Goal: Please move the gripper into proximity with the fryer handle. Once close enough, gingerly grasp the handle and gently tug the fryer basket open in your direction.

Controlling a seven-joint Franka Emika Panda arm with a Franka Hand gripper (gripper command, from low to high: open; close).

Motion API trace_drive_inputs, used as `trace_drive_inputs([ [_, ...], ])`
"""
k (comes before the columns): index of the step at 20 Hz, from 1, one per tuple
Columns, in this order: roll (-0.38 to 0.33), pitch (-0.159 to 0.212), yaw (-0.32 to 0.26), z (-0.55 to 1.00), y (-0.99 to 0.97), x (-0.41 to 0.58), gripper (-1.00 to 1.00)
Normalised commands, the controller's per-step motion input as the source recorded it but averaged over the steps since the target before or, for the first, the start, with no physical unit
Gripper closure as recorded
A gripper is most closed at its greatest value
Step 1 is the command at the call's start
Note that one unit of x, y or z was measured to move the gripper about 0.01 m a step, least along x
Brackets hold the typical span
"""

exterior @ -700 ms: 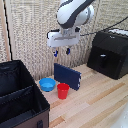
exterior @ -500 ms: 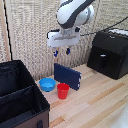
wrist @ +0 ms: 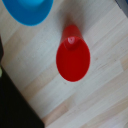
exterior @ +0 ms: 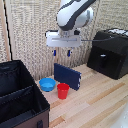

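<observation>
The black air fryer [exterior: 109,53] stands at the exterior view's right, on the wooden table. Its basket [exterior: 102,61] forms the lower front, with a dark handle [exterior: 102,61] on it; the basket looks closed. My gripper [exterior: 61,52] hangs from the white arm well above the table, to the exterior view's left of the fryer and apart from it. Its blue-tipped fingers [exterior: 53,52] are spread with nothing between them. The wrist view shows no fingers; the red cup [wrist: 73,59] and part of the blue bowl are below.
A red cup [exterior: 63,90], a blue bowl [exterior: 47,84] and a dark blue flat box [exterior: 68,76] sit under the gripper. A large black fabric case [exterior: 20,100] fills the exterior view's lower left. The blue bowl [wrist: 30,11] also shows in the wrist view.
</observation>
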Motion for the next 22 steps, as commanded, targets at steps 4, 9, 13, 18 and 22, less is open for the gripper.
trace_drive_inputs([
  [4, -0.332, -0.087, -0.134, 0.06, 0.00, 0.076, -1.00],
  [9, -0.375, -0.015, -0.042, 0.00, 0.00, 0.007, -1.00],
  [13, -0.375, 0.000, -0.019, -0.04, 0.00, 0.000, -1.00],
  [18, -0.375, -0.022, -0.016, -0.03, -0.12, 0.000, -1.00],
  [22, -0.374, -0.052, -0.001, -0.09, -0.38, 0.000, -1.00],
])
